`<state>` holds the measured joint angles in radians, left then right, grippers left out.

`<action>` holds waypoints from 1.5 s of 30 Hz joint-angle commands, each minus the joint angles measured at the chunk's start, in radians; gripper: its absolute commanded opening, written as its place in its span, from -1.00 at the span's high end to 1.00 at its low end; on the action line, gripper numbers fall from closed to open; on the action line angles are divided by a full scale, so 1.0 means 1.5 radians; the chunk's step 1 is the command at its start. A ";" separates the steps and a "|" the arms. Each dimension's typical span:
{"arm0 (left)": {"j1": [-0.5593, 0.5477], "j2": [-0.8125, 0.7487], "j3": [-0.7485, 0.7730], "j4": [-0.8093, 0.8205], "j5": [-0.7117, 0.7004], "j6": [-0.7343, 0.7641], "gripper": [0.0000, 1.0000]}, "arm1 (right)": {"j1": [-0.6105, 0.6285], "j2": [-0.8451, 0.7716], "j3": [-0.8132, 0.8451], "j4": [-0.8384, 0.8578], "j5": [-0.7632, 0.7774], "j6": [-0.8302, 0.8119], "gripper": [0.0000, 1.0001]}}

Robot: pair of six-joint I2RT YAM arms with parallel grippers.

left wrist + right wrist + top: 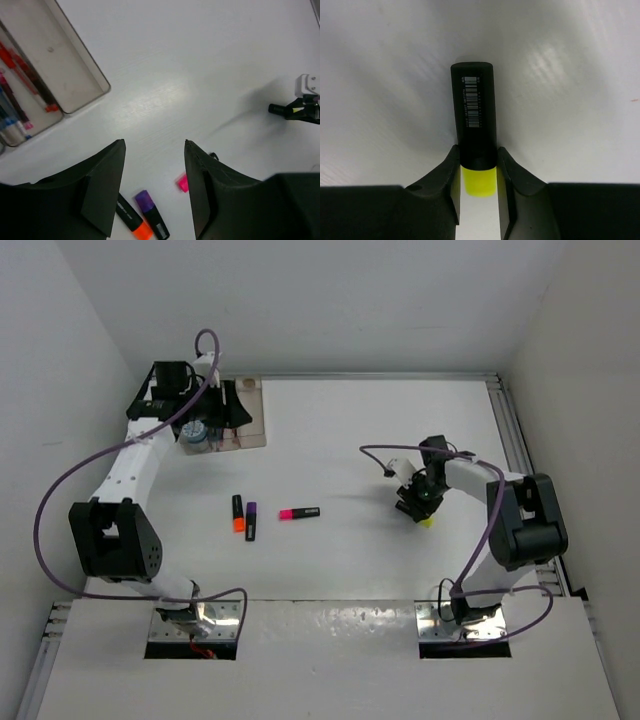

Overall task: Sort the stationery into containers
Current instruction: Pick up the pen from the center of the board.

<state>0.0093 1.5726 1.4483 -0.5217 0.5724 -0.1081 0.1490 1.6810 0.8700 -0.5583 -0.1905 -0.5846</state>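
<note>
Right gripper (pixel 477 161) clamped on the yellow-capped highlighter (pixel 476 110), centre frame. Left gripper (pixel 153 150) spread wide, empty. Below it lie the orange-capped highlighter (pixel 133 220), purple-capped highlighter (pixel 151 215) and pink-capped highlighter (pixel 182 183); tray (pixel 98 75) at upper left.

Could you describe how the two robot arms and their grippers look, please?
Both the left arm and right arm have white links with black joint housings. A purple cable loops loosely along each. The left gripper and right gripper have black, angular fingers.
</note>
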 commanded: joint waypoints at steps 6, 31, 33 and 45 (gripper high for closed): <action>-0.132 -0.127 -0.160 0.105 0.108 -0.047 -0.13 | 0.135 -0.193 -0.006 -0.028 -0.074 -0.055 1.00; -0.405 -0.081 -0.265 0.094 0.225 -0.062 -0.27 | 0.497 -0.221 0.165 -0.140 0.076 -0.131 1.00; -0.414 -0.075 -0.265 0.095 0.227 -0.065 -0.27 | 0.504 -0.220 0.168 -0.140 0.080 -0.133 1.00; -0.441 -0.045 -0.262 0.103 0.257 -0.075 0.15 | 0.528 -0.217 0.177 -0.129 0.103 -0.144 1.00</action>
<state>-0.6384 1.5078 1.0550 -0.4019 0.9058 -0.2268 0.9306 1.3567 1.0874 -0.7723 -0.0505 -0.7868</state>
